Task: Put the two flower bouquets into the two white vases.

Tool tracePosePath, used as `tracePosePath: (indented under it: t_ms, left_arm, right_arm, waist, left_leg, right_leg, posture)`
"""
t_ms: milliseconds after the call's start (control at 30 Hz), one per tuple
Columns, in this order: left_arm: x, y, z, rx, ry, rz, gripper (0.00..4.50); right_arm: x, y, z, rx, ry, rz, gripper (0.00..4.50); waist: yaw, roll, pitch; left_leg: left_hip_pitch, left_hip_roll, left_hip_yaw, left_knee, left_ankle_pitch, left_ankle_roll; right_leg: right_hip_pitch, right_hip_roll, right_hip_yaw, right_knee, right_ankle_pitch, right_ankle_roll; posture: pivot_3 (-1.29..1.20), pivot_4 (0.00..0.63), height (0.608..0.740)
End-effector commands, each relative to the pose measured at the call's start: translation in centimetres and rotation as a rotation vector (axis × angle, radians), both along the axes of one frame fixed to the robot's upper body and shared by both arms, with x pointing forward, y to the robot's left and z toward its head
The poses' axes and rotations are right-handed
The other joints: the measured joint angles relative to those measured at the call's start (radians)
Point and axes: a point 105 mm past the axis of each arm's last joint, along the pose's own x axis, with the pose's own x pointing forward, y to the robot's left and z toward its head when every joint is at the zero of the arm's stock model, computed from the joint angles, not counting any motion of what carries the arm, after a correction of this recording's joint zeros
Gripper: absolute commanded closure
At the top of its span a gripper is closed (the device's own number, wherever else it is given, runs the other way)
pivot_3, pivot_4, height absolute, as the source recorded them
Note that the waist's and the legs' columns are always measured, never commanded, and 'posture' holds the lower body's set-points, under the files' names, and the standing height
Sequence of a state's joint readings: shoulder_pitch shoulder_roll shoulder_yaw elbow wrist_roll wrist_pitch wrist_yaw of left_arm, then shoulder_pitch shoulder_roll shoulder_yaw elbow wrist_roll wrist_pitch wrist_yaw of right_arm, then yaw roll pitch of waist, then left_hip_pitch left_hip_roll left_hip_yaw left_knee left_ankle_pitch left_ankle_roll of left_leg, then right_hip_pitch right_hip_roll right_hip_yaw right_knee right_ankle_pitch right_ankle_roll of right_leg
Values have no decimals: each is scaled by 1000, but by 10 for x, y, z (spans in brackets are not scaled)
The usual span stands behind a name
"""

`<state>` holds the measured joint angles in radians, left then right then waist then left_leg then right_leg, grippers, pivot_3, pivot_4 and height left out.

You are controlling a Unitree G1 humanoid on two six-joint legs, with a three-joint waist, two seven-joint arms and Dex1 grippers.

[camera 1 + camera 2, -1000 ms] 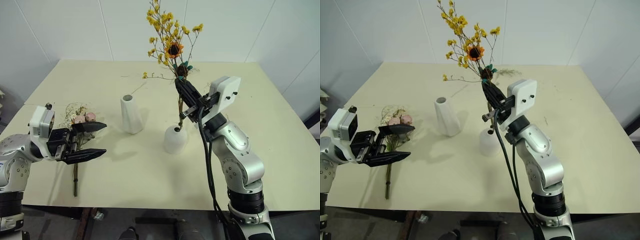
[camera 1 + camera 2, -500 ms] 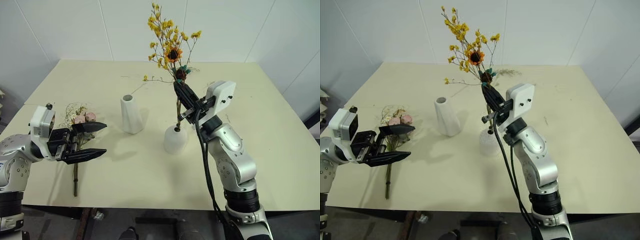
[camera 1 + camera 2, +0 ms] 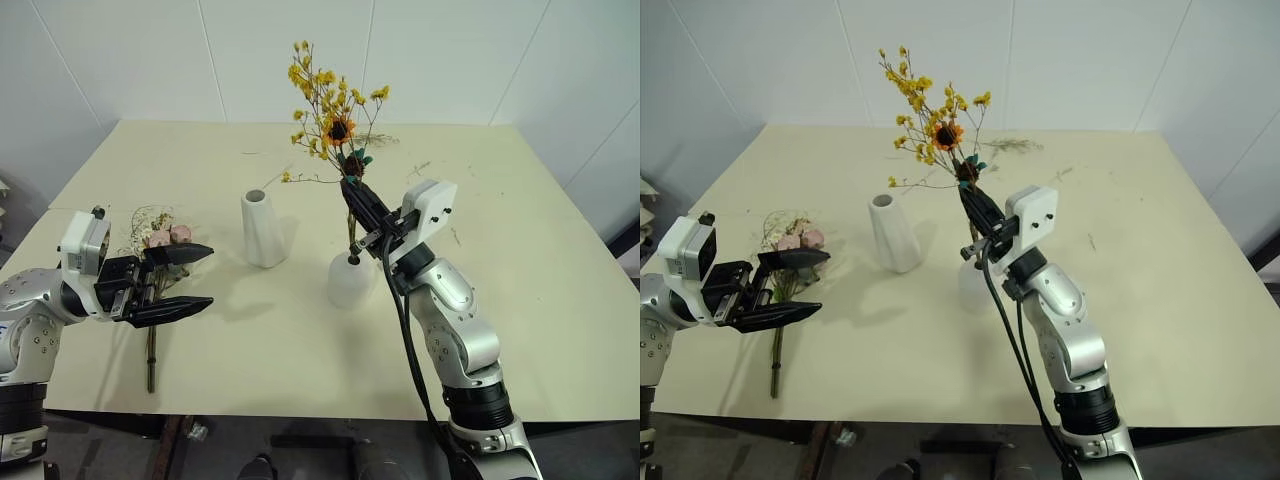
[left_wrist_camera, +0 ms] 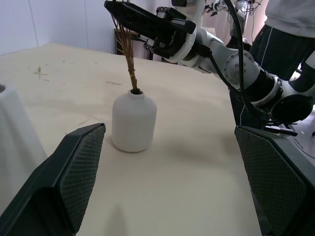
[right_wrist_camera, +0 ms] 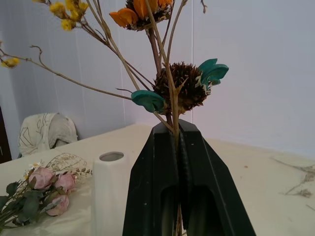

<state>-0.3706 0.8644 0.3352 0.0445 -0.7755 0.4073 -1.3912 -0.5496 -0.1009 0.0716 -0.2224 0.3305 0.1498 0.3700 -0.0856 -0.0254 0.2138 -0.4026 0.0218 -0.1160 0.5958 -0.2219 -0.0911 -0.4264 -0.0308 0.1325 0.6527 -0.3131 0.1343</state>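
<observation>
My right claw [image 3: 358, 200] pinches the yellow bouquet [image 3: 333, 110], stems entering the squat vase [image 3: 350, 279] directly below. My left claw [image 3: 180, 280], spread, hovers beside the rose bouquet [image 3: 158, 240] on the bench [image 3: 300, 340]. Risk: top-heavy blooms may tip the vase on release.

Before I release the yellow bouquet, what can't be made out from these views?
- How deep the thin stems sit: hidden inside the short white dome-shaped vase.
- In the right eye view, that vase sits partly behind the right tool.
- Pink rose bouquet: stems partly hidden by the left tool.
</observation>
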Motion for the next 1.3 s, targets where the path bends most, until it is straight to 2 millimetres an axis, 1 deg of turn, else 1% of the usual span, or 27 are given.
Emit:
tracePosePath:
  t_ms: [33,200,500,600,767,967,1133,1233,1300]
  left_arm:
    - [-4,-2,11,16,-44,-17,0]
    - [-5,0,11,21,-39,-9,0]
    - [-4,-1,11,22,-37,-10,0]
    - [-4,-2,11,22,-37,-11,0]
    - [-4,-2,11,22,-38,-11,0]
    - [-3,-2,11,21,-38,-8,0]
    - [-3,-2,11,21,-41,-5,0]
    - [-3,-1,11,20,-44,-3,0]
    - [-3,-1,10,20,-45,-3,0]
  right_arm:
    - [0,1,-5,-10,-11,4,4481]
    - [1,-4,-18,-29,13,-8,4481]
    - [3,-9,-23,-52,6,-12,4481]
    - [4,-11,-30,-58,20,-13,4481]
    - [8,-14,-49,-91,83,-23,4481]
    - [5,-16,-56,-128,78,-24,4481]
    - [3,-17,-55,-146,68,-29,4481]
    - [-2,-16,-53,-171,49,-16,3790]
    - [-5,-15,-52,-197,42,-5,3110]
  waist:
    - [0,0,0]
    - [1,-1,-1]
    - [0,-1,-1]
    - [1,-1,0]
    - [2,-1,-1]
    - [2,-1,-1]
    - [2,-1,-1]
    - [2,-1,-1]
    - [2,-1,-1]
  left_leg:
    - [0,0,0,0,0,0]
    - [0,0,0,0,0,0]
    - [0,1,0,0,0,0]
    - [0,1,0,0,0,0]
    - [0,1,0,0,0,0]
    - [0,2,0,0,0,0]
    - [0,2,0,0,0,0]
    - [0,2,0,0,0,0]
    - [0,2,0,0,0,0]
  right_leg:
    - [0,0,0,0,0,0]
    - [0,0,0,0,0,0]
    - [0,1,0,0,0,0]
    - [0,1,0,0,0,0]
    - [0,1,0,0,0,0]
    - [0,2,0,0,0,-1]
    - [0,2,0,0,0,-1]
    - [0,2,0,0,0,-1]
    - [0,2,0,0,0,-1]
  posture:
    - [0,150,740]
    - [0,150,740]
    - [0,150,740]
    - [0,150,740]
    - [0,150,740]
    - [0,150,740]
    - [0,150,740]
    - [0,150,740]
    - [0,150,740]
